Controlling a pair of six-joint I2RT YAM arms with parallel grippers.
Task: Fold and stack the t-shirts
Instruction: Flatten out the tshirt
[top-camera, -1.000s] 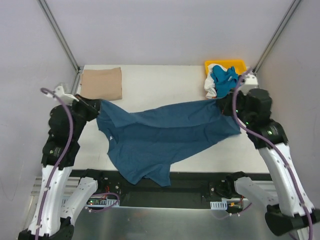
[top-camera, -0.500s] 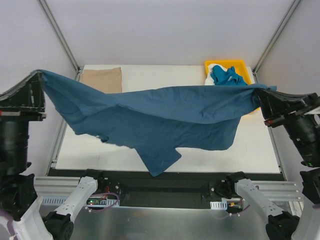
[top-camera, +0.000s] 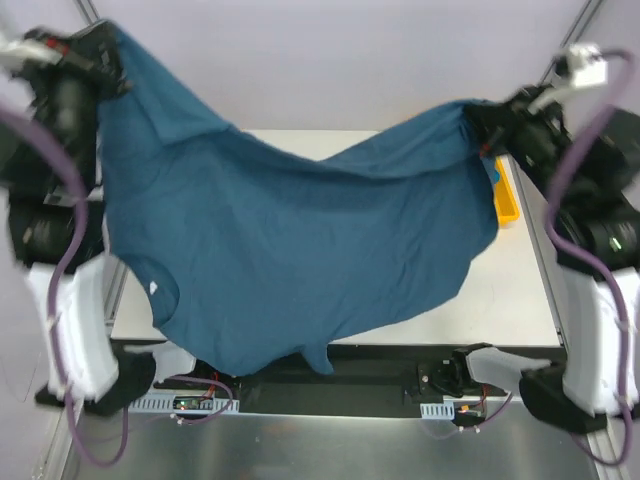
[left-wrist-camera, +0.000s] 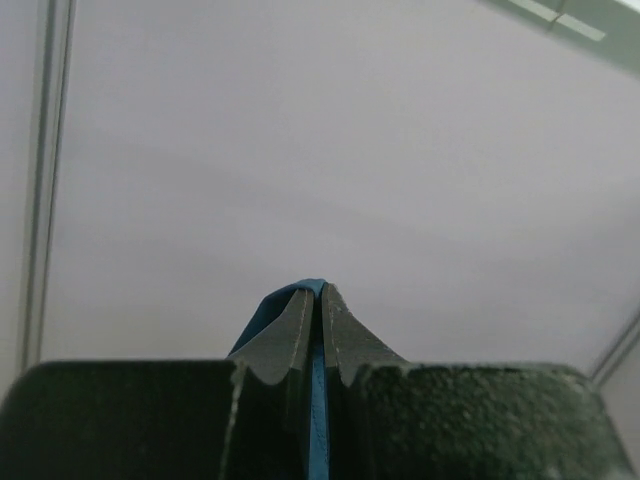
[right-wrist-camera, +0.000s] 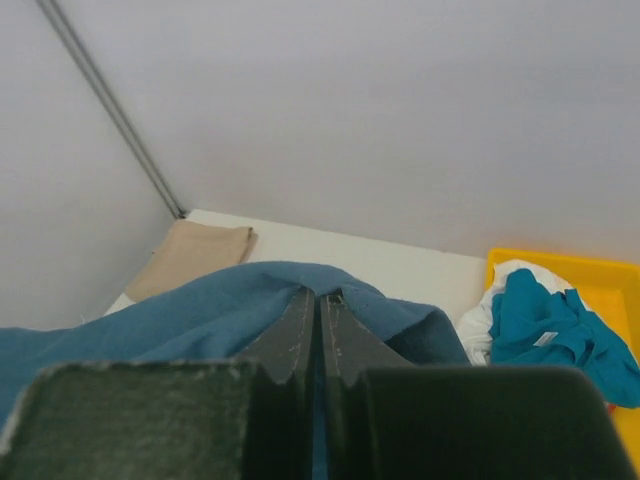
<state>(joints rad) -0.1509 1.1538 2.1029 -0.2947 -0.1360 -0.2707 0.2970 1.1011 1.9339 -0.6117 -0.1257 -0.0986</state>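
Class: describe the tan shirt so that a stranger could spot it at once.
Start at the white table. In its far left corner, below the slanting metal post, lies the tan shirt. It is folded flat and beige, unlike the crumpled bright blue shirt in the yellow tray.

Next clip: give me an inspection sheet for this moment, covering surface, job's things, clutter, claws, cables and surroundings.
Surface: white table, mostly hidden in the top view by hanging cloth.
Job's things: dark teal shirt lifted and spread between both claws, sagging in the middle; tan shirt folded flat at the far left corner; blue shirt and white shirt bunched in the yellow tray.
Clutter: nothing seen.
Claws: left claw shut on the dark teal shirt; right claw shut on the same shirt.
Cables: purple cables run along both arms; no snag visible.
Surroundings: pale walls and metal frame posts.
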